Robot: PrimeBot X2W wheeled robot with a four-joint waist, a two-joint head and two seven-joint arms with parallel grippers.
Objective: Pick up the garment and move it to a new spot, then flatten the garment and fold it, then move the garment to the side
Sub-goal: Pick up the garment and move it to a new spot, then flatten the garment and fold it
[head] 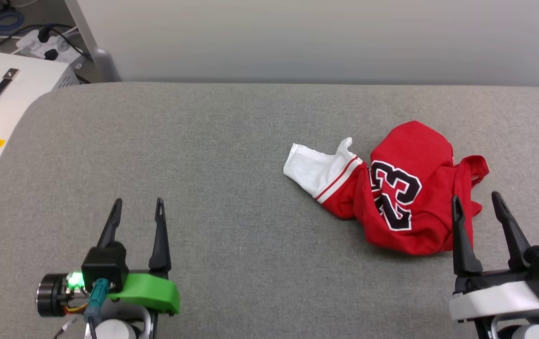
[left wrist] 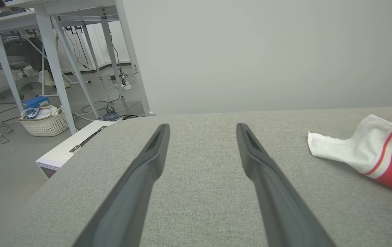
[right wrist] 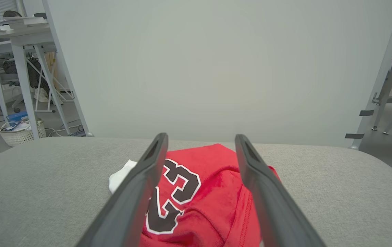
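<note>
The garment (head: pixel 404 188) lies crumpled on the right half of the grey table (head: pixel 232 155), red with a black "23" facing up and one white sleeve (head: pixel 319 169) stretched out to the left. My right gripper (head: pixel 477 201) is open just at the garment's near right edge, nothing between its fingers. In the right wrist view the garment (right wrist: pixel 199 195) lies right ahead between the open fingers (right wrist: pixel 254 168). My left gripper (head: pixel 137 207) stands open over bare table at the near left, far from the garment. The left wrist view shows the sleeve (left wrist: pixel 353 151) at the right.
A white case with a black handle (head: pixel 1 99) stands beside the table's far left corner, with a power strip and cables (head: pixel 48 44) behind it. A pale wall panel (head: pixel 326 37) runs along the table's far edge. Desks and a basket (left wrist: pixel 45 121) stand on the floor at the left.
</note>
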